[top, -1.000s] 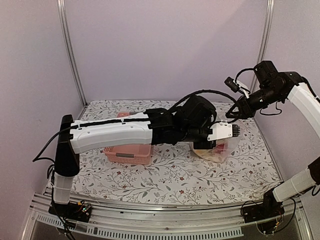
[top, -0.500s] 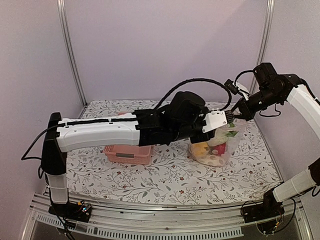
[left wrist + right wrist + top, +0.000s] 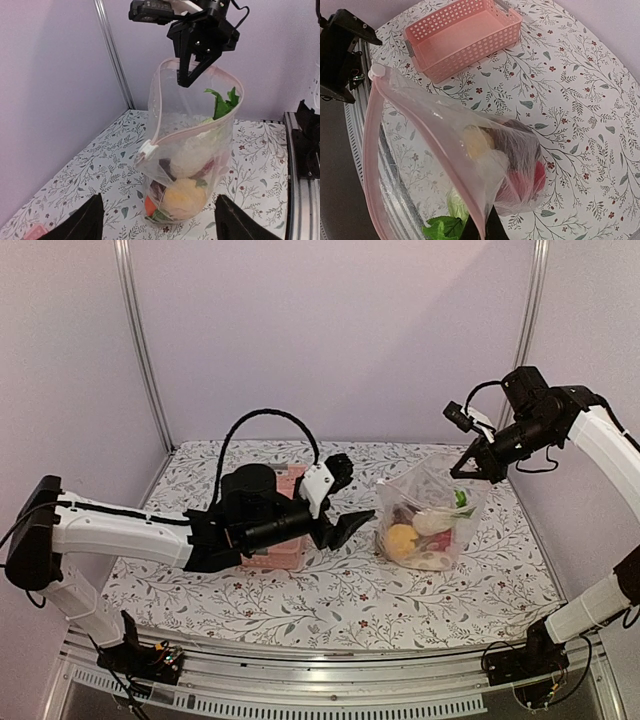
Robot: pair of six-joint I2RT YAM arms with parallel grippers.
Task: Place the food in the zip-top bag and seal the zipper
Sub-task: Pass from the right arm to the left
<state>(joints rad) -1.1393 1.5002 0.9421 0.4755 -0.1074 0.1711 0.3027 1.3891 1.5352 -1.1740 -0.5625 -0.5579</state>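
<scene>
The zip-top bag (image 3: pixel 432 525) stands on the table with its top right rim pinched in my right gripper (image 3: pixel 478 470), which is shut on it. The food (image 3: pixel 186 196) lies inside: a yellow piece, a red one (image 3: pixel 538 176), dark purple, and a white radish with green leaves (image 3: pixel 221 103). The pink zipper (image 3: pixel 192 134) gapes open, its white slider (image 3: pixel 148 149) at the left end. My left gripper (image 3: pixel 350 496) hangs open and empty, just left of the bag. In the left wrist view the bag (image 3: pixel 192 160) fills the middle, apart from my fingertips (image 3: pixel 89 221).
A pink slatted basket (image 3: pixel 465 34) sits empty on the floral table left of the bag, partly under my left arm (image 3: pixel 150 532). Lilac walls and metal posts (image 3: pixel 140 345) close off the back and sides.
My left arm has pulled back to the left, away from the bag, and its jaws have opened. My right gripper has shut on the bag's rim and holds it upright.
</scene>
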